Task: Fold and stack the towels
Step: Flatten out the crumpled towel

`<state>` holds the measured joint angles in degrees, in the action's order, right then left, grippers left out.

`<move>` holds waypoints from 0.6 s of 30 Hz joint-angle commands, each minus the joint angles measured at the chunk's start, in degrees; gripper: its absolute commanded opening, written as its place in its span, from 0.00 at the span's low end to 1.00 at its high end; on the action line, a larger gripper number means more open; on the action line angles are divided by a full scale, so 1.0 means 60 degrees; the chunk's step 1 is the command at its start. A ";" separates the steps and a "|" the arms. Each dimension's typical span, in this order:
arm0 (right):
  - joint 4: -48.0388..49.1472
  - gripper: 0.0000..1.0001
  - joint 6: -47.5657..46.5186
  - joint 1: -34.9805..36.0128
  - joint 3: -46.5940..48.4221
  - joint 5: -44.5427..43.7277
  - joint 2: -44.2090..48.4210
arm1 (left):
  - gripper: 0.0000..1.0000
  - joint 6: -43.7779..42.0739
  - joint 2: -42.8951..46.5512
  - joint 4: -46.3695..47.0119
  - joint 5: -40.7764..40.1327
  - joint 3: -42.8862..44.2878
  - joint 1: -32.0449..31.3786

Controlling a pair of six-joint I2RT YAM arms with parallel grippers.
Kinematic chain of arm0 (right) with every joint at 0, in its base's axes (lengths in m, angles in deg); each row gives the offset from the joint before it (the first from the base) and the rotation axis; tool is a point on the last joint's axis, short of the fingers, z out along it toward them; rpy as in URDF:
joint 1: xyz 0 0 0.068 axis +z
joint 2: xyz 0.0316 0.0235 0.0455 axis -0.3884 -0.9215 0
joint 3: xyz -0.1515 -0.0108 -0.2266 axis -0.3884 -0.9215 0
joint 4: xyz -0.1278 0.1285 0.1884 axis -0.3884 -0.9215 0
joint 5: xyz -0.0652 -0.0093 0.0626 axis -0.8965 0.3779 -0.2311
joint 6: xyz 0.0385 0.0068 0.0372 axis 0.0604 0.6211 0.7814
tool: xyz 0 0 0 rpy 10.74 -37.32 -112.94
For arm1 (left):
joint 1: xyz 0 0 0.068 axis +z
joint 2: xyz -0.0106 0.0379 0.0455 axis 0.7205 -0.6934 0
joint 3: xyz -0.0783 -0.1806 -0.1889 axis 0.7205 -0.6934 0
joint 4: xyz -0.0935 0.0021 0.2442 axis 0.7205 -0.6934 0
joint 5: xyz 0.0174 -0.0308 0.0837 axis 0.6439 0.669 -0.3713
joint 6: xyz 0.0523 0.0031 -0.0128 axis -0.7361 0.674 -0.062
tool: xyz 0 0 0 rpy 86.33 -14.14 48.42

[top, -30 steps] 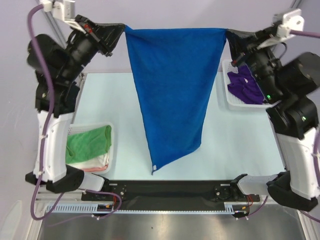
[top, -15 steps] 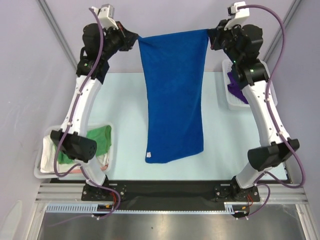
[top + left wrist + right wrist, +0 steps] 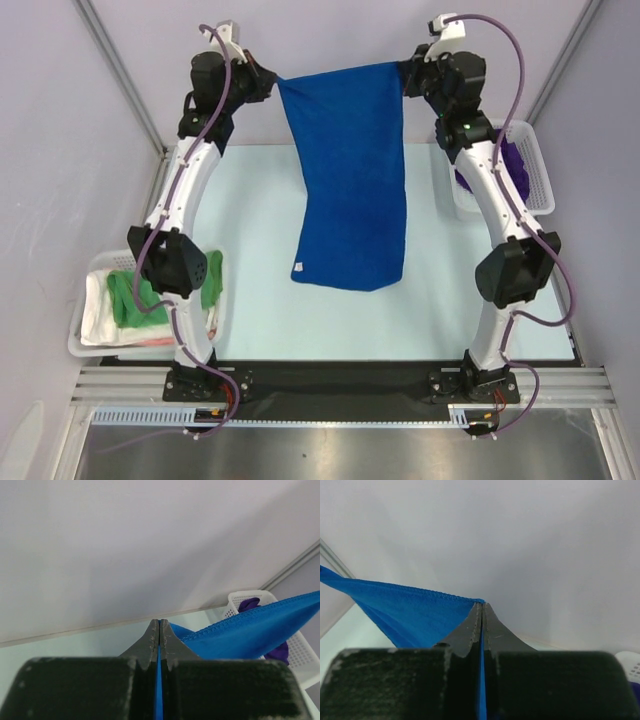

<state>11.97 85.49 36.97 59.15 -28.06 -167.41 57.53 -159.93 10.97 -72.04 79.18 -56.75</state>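
Currently the blue towel (image 3: 350, 180) hangs stretched between both arms above the far middle of the bench (image 3: 260, 200), its lower hem draped toward the bench centre. Left gripper (image 3: 268, 82) fingers are clamped shut on one top corner, right gripper (image 3: 405, 76) fingers on the other; both wrist views show cloth pinched in the seam. Judgement: keep the top edge taut and level, lower evenly so the hem lands flat, no twist. White basket (image 3: 95, 345) at the near left corner holds a green towel (image 3: 125, 300); far-right basket (image 3: 535, 165) holds a purple towel (image 3: 510, 160), close to the right arm's sweep.
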 commanded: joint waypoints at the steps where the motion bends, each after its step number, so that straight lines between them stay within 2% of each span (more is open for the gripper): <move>1: 0.0677 0.00 0.0064 -0.0066 0.0666 -0.0027 -0.0425 | 0.00 -0.0115 0.0128 0.1081 -0.0246 -0.0155 0.0135; 9: 0.0560 0.00 0.0020 -0.0300 0.1500 -0.0378 -0.1466 | 0.00 -0.0071 -0.1144 0.1097 -0.0217 0.0591 0.0238; 18: 0.0677 0.00 0.0020 -0.0681 0.2482 -0.0979 -0.2622 | 0.00 0.0032 -0.2097 0.2240 -0.0348 0.1118 0.0223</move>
<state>12.69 85.47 34.76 70.23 -30.18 -181.68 58.03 -172.11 18.81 -72.45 81.41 -56.36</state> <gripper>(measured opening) 0.008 0.006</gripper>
